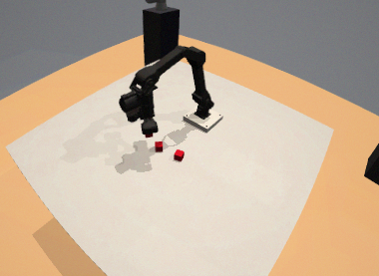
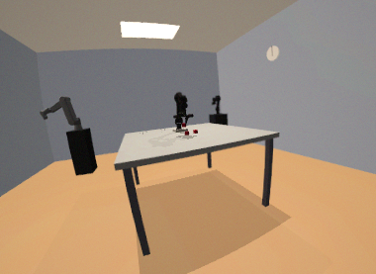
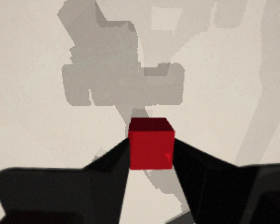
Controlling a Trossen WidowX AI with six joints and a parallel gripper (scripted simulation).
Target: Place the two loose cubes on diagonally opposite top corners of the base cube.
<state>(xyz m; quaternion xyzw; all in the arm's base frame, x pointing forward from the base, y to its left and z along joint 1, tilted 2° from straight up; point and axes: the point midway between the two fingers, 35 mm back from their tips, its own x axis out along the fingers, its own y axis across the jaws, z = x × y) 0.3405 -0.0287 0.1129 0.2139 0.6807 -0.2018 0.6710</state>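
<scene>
My gripper is shut on a small red cube and holds it in the air above the white table top. In the wrist view the cube sits level between the two black fingers, with only bare table and the arm's shadow below it. Two more red cubes stand on the table to the right of the gripper, one closer and one farther right, a little apart from each other. I cannot tell which of them is the fixed base cube. Neither shows in the wrist view.
The arm's white base plate sits behind the cubes. A black pedestal stands beyond the table's far edge, and a dark box is at the right edge. The table stands in a room with other arms at the walls.
</scene>
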